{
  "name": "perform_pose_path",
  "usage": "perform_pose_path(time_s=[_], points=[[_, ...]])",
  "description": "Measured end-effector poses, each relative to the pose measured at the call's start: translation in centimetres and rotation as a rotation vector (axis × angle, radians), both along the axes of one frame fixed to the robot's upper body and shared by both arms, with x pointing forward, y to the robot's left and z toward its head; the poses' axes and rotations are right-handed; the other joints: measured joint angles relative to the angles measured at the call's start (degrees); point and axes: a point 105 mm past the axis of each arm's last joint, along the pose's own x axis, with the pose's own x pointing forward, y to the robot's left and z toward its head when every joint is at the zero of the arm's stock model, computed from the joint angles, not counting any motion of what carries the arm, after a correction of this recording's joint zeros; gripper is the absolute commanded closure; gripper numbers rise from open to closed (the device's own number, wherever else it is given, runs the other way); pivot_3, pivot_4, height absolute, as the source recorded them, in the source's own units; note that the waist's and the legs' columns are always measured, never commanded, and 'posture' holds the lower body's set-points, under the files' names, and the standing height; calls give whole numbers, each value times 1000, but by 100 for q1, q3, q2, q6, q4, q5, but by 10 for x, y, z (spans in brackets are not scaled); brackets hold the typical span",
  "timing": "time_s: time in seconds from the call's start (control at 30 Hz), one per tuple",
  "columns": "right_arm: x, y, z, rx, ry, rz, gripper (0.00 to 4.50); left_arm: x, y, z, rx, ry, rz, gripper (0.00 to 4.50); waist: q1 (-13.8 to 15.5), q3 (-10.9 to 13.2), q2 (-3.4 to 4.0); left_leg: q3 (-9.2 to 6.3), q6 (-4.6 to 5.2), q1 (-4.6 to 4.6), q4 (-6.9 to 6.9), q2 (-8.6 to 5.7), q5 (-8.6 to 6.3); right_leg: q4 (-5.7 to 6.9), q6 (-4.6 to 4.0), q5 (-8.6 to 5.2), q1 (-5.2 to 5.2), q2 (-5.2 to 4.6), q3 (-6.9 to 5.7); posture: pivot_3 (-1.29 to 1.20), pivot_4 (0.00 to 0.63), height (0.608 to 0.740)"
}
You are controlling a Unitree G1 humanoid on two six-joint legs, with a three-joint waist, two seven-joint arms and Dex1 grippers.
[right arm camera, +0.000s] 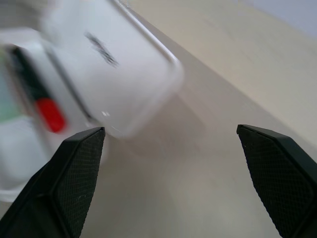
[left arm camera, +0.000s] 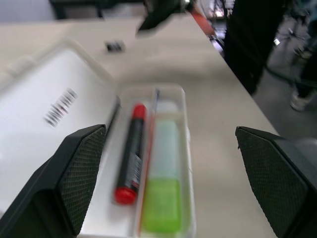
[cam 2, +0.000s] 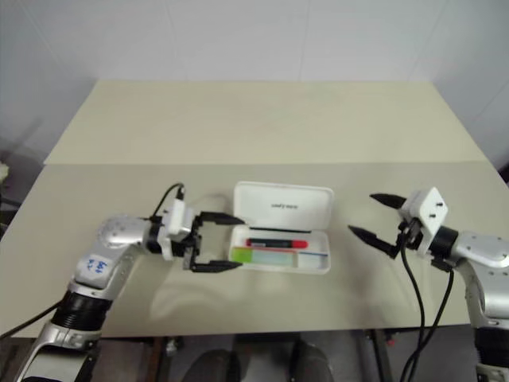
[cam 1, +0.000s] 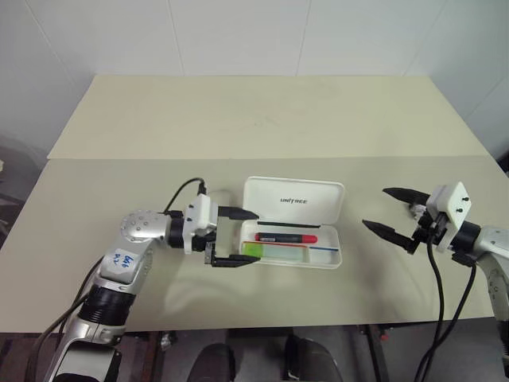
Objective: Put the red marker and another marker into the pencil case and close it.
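Observation:
The white pencil case (cam 1: 334, 259) lies open in the middle of the table, its lid (cam 1: 293, 200) tilted back with dark logo text on it. Inside the tray, the red marker (cam 1: 286, 238) with its dark section lies along the lid side. The lime-green marker (cam 1: 274, 251) lies beside it on the near side. My left gripper (cam 1: 238, 237) stands open at the case's left end, pointing along it, with nothing between its fingers. My right gripper (cam 1: 390, 212) hangs open to the right of the case, apart from it, pointing toward it.
The beige table (cam 1: 254, 127) stretches far behind the case, with a seam running across it. Its front edge lies just below the case and the arms. A black cable hangs from each wrist.

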Motion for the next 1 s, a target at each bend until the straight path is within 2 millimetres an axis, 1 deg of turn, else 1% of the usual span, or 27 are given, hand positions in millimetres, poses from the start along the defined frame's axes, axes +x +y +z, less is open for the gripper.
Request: perform_pose_path(time_s=[0.1,0.23,0.33,0.67,0.7,0.73,0.8,0.87,1.0], points=[[16,-19,-5,13,-10,-184,0,1,5,17,-45,-8,34,18,-8,0,0,0,-1,0,0,0,1,1,0,0,0,0,2,0,150,740],[25,-37,-15,25,-8,-343,0,6,12,39,-77,-58,82,18,-4,0,0,0,-3,-1,0,-1,2,0,0,0,1,1,6,0,150,740],[29,-46,-20,30,0,-410,0,8,12,43,-78,-57,87,18,-11,0,0,2,-3,0,0,-1,2,-1,1,0,0,2,8,0,150,740],[31,-67,-45,48,74,-498,0,7,13,46,-63,-51,93,18,-19,0,0,5,-4,0,-4,0,2,-5,3,-2,0,7,15,0,150,740],[32,-68,-47,54,80,-504,383,7,13,47,-64,-54,92,0,-20,0,0,4,-5,0,-4,0,3,-5,3,-2,0,7,15,0,150,740],[32,-71,-50,63,90,-514,604,7,13,48,-65,-57,91,0,-20,0,0,4,-6,0,-4,1,3,-5,3,-2,0,8,16,0,150,740],[34,-71,-55,84,108,-520,1235,7,13,49,-66,-61,91,0,-24,0,0,4,-9,1,-4,2,5,-5,3,-2,0,9,17,0,150,740],[36,-69,-56,105,116,-510,2047,7,12,50,-67,-64,89,0,-26,0,0,4,-10,2,-4,3,6,-5,3,-2,1,11,20,0,150,740],[38,-70,-55,118,115,-516,3461,7,12,50,-67,-65,89,0,-41,0,0,4,-11,3,-3,4,6,-5,3,-2,1,12,22,0,150,740]])
